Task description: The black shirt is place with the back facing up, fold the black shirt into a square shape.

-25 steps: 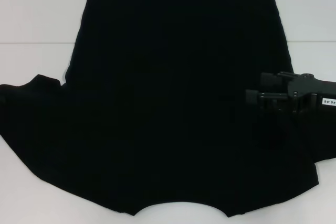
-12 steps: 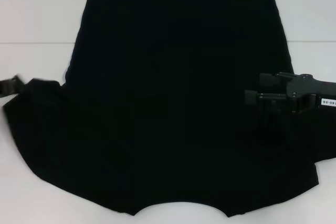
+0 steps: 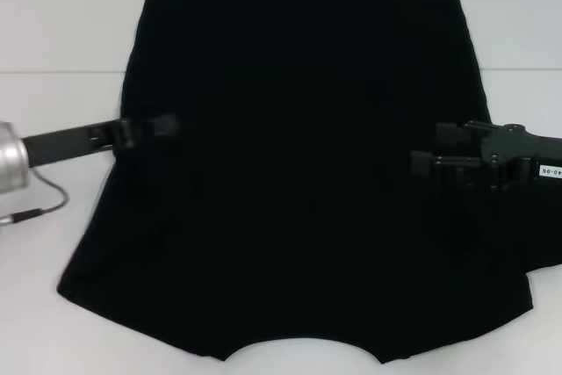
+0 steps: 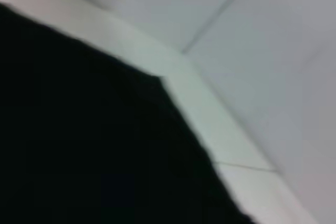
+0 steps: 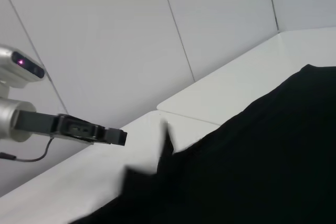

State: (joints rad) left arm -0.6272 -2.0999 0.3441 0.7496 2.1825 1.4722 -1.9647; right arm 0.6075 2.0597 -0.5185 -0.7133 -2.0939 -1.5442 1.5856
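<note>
White surface runs under everything, with pale wall panels behind it in the right wrist view. On it the black shirt lies spread flat, filling the middle of the head view from about 12 o'clock down to 6 o'clock. The left gripper reaches in from 9 o'clock over the shirt's left side; its fingers are closed. The right gripper sits at 3 o'clock over the right edge, and its fingers are wide open.

Judging by this, the step in hand is folding the left side inward. To do it well, carry the cloth low and straight toward the centre line, keeping the fold edge parallel to the shirt's side.

Only the right wrist view shows a raised bit of cloth beside the left gripper; the head view shows plain black there. The left wrist view adds a shirt corner against the surface.
</note>
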